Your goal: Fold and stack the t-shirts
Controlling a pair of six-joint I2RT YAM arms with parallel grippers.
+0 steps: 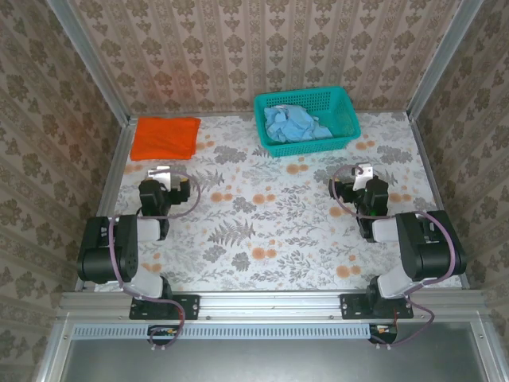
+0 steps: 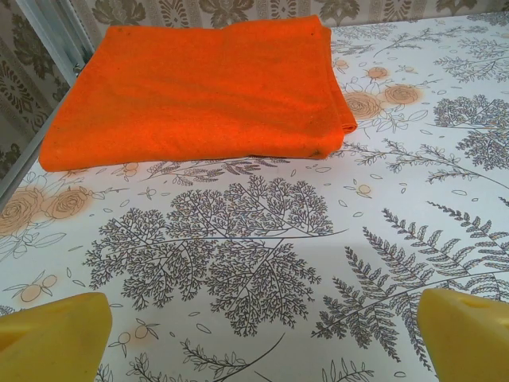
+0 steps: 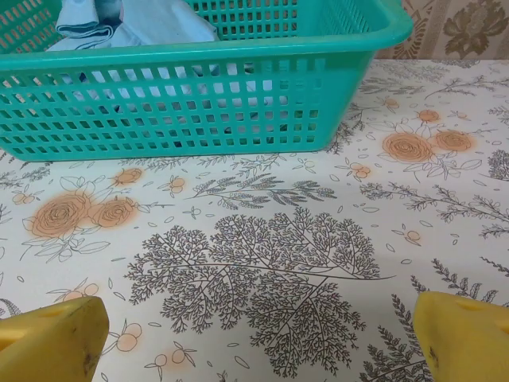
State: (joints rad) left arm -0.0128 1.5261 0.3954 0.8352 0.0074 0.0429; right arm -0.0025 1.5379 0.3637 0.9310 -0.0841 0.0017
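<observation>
Blue shirt [image 1: 296, 123] was found crumpled in basket [image 1: 314, 144]; orange shirt [image 1: 165, 137] lay folded left of basket. Both jaws were held apart, empty. A top fold was judged best gripped, lifted clear.

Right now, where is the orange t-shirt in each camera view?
Top external: orange t-shirt folded in the far left corner of the floral tabletop, beyond the left hand.
Left wrist: orange t-shirt at upper left, lying flat ahead of the open yellow fingers.
Right wrist: faces the teal basket instead.
Shared landmark: the floral tabletop.
</observation>
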